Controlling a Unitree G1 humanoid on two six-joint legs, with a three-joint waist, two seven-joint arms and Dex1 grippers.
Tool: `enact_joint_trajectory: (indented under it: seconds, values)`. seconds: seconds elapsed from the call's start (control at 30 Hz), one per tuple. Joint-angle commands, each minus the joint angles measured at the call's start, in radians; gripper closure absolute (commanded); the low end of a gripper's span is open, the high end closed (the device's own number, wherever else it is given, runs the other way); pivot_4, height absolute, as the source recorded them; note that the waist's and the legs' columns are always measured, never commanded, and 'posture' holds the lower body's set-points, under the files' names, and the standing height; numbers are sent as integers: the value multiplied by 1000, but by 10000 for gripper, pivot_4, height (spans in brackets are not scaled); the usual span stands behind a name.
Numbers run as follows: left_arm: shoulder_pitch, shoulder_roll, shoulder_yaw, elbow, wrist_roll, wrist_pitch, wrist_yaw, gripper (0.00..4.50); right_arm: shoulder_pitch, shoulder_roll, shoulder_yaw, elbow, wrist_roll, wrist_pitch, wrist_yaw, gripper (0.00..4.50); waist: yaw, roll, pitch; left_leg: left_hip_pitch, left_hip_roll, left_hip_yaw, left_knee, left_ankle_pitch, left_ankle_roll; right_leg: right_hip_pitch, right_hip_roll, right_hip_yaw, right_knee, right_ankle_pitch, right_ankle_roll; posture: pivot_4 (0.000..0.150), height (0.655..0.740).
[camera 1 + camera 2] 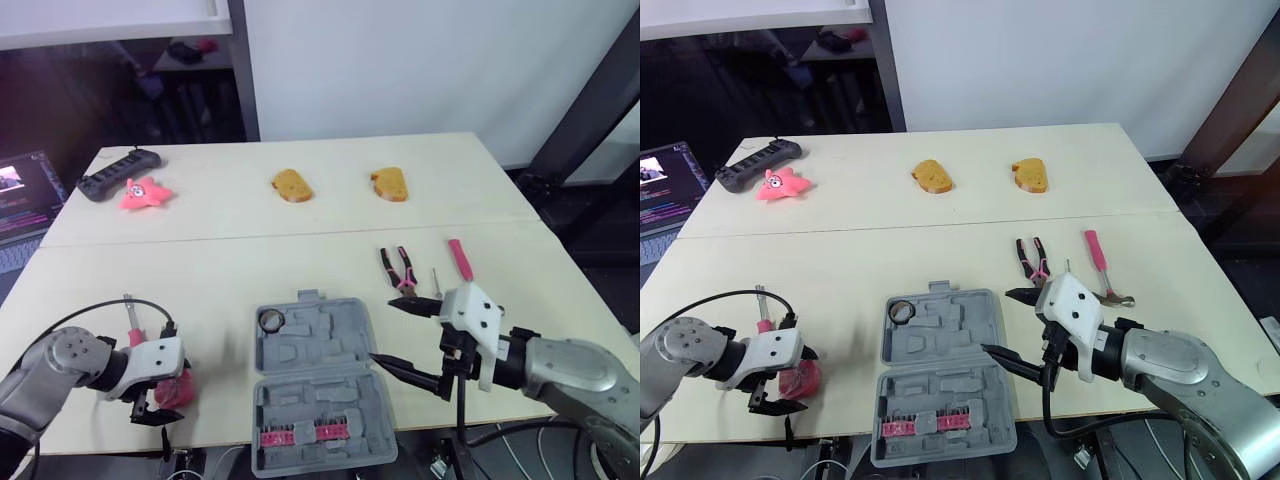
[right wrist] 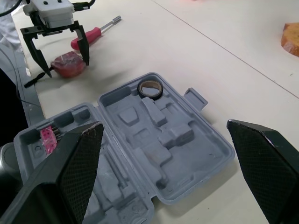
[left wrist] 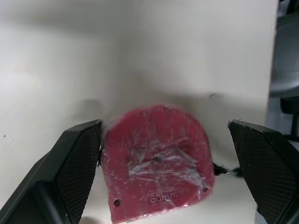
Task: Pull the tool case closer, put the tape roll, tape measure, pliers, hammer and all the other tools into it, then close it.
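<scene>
The grey tool case (image 1: pixel 330 395) lies open at the table's front centre, with the black tape roll (image 1: pixel 271 320) in its far left corner. My left gripper (image 1: pixel 158 408) is open and straddles the red, plastic-wrapped tape measure (image 3: pixel 156 163); one finger touches its side and the other stands apart. A red-handled screwdriver (image 1: pixel 131 325) lies just beyond it. My right gripper (image 1: pixel 385 330) is open and empty at the case's right edge. Pink-handled pliers (image 1: pixel 398 268), a thin metal tool (image 1: pixel 435 282) and the pink-handled hammer (image 1: pixel 460 260) lie beyond that gripper.
Two bread pieces (image 1: pixel 292 185) (image 1: pixel 390 183), a pink star toy (image 1: pixel 145 193) and a black game controller (image 1: pixel 120 173) sit on the far half of the table. A laptop (image 1: pixel 25 200) stands off the left side. The case reaches the table's front edge.
</scene>
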Motion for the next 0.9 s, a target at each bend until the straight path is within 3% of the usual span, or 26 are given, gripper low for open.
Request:
enact_joint_trajectory:
  seconds: [0.03, 0.1, 0.2, 0.47, 0.77, 0.9]
  values:
    - [0, 7, -11, 17, 19, -4, 8, 272, -8, -2, -29, -33, 13, -7, -5, 0, -2, 0, 0, 0, 0, 0, 0, 0, 0, 0, 0, 0, 0, 0, 0, 1500, 7400]
    - [1, 6, -16, 29, 30, -14, 12, 2684, -9, -1, -30, -32, 12, -6, -5, 0, -3, 0, 0, 0, 0, 0, 0, 0, 0, 0, 0, 0, 0, 0, 0, 1500, 7400]
    - [0, 4, -20, 39, 38, -27, 19, 12633, -10, 0, -31, -33, 13, -6, -5, 0, -1, 1, 0, 0, 0, 0, 0, 0, 0, 0, 0, 0, 0, 0, 0, 1500, 7400]
    - [-16, -12, -9, 39, 27, -55, 36, 12938, -11, -1, -36, -29, 14, -7, 0, 0, 0, 2, -1, 1, 0, 0, 0, 0, 0, 1, 0, 0, 0, 0, 0, 1500, 7400]
    - [-226, 7, 29, -55, -122, 92, -90, 12938, -5, 1, -31, -20, 7, -12, 8, 0, 1, -1, 1, 0, -1, -1, 2, 0, 0, 2, 0, 0, 0, 0, 0, 1500, 7400]
    - [-236, 10, 15, -72, -128, 104, -108, 12938, -24, 4, -13, -13, 1, -13, 7, 0, -11, 0, 1, 1, 0, 0, 1, 0, 1, 2, 0, 0, 1, 0, 1, 1500, 7400]
